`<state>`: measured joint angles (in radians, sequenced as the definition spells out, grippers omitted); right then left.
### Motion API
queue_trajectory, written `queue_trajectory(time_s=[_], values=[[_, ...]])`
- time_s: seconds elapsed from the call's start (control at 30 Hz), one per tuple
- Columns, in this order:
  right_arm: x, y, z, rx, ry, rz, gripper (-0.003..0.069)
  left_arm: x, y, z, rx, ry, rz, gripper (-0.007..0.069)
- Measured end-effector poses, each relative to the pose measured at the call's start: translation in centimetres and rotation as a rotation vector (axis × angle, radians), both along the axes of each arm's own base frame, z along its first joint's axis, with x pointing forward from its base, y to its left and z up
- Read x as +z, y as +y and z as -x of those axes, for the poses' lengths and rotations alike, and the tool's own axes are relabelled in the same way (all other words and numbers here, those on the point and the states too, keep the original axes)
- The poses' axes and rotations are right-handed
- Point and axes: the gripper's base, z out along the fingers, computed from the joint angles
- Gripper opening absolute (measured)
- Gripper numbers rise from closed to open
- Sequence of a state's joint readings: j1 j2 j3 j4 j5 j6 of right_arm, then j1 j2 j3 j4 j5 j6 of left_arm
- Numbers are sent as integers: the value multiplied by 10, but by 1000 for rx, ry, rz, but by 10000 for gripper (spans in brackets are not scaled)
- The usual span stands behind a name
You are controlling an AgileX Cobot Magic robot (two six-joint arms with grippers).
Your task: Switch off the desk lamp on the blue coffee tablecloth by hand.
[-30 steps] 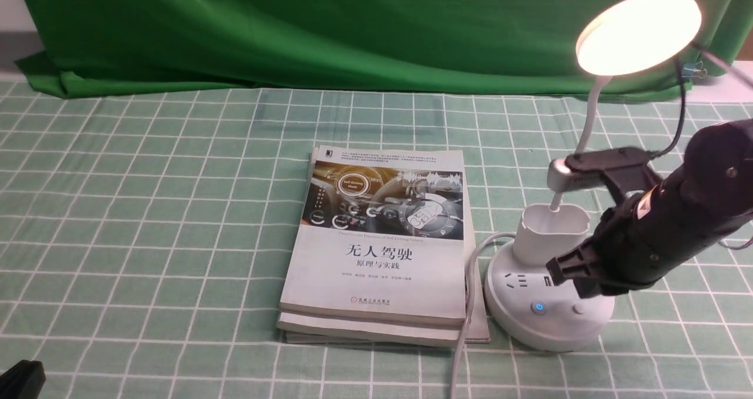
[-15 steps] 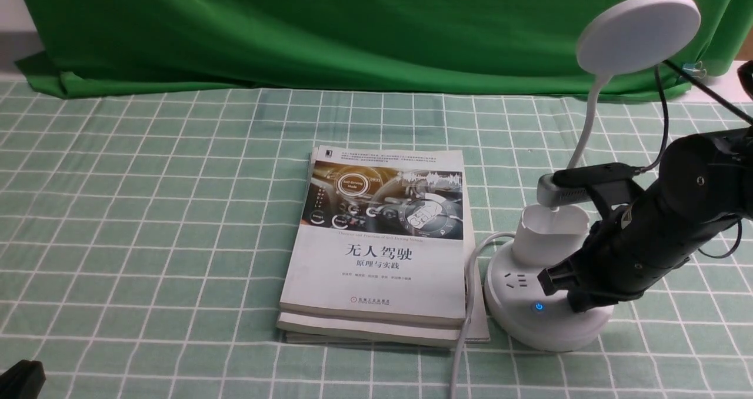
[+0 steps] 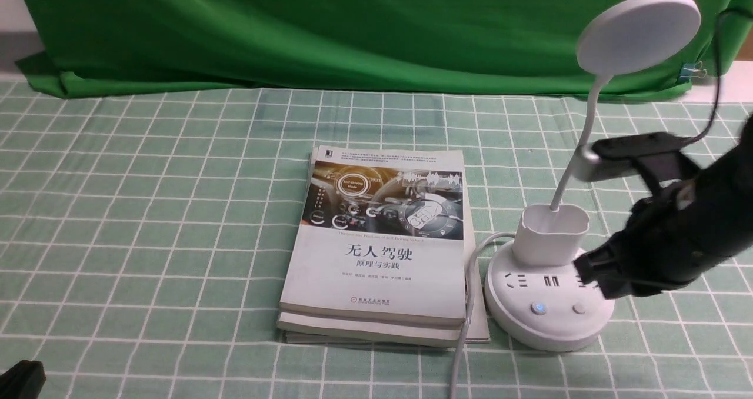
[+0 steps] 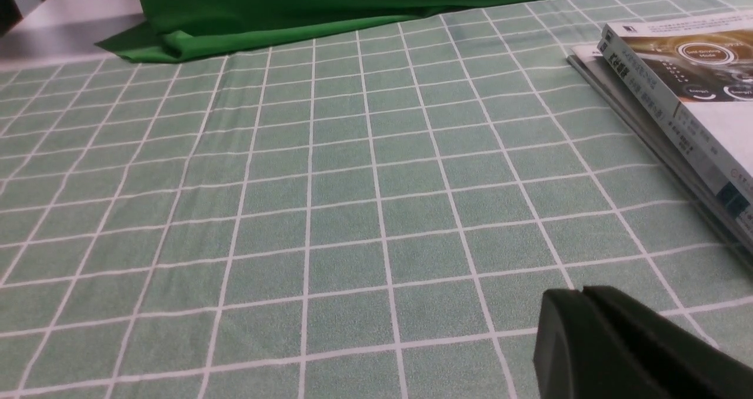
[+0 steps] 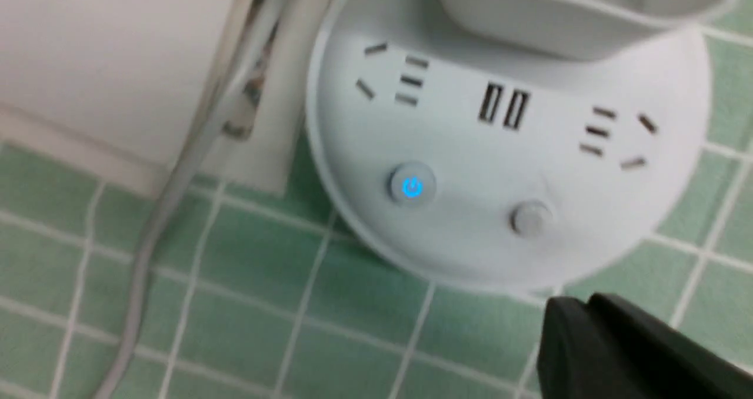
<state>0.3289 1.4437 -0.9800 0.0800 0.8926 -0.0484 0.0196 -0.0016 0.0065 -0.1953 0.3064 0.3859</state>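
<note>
At the far left of the front view, the dark tip of the left gripper (image 4: 579, 293) showed at the near edge, above the blue coffee tablecloth (image 3: 147, 210), a green-teal cloth with a white grid. Its fingers were pressed together, with nothing between them. Behind the cloth hung a dark green backdrop (image 3: 353, 34).

In the middle lay a stack of books (image 3: 376, 240), its top cover printed with a car dashboard and the Chinese title 无人驾驶. A pale power cable (image 3: 465, 334) ran along the stack's right side to the desk lamp (image 3: 547, 305).

The desk lamp stood upright on the cloth just right of the books, its disc head (image 3: 638, 34) unlit atop the bendy neck (image 3: 579, 146), above the cup-shaped holder (image 3: 552, 234). On the round base, the left button (image 3: 539, 308) glowed blue, while the right button (image 3: 579, 308) was plain.

Farthest right, the right gripper (image 5: 582, 302) was clenched and empty. It hovered by the base's right side, partly covering the right-hand socket in the front view, clear of both buttons. A binder clip (image 3: 692, 71) sat on the backdrop's lower edge.
</note>
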Motion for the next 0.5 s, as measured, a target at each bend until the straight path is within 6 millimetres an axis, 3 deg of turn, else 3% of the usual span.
queue_trajectory(time_s=[0.13,0.3,0.5], values=[[20,-10,28,-1,-76,-26,36,0,0,0,0,0,0,0],[22,-20,60,-45,-104,-54,51,0,0,0,0,0,0,0],[37,-27,78,-98,-184,-107,83,0,0,0,0,0,0,0]])
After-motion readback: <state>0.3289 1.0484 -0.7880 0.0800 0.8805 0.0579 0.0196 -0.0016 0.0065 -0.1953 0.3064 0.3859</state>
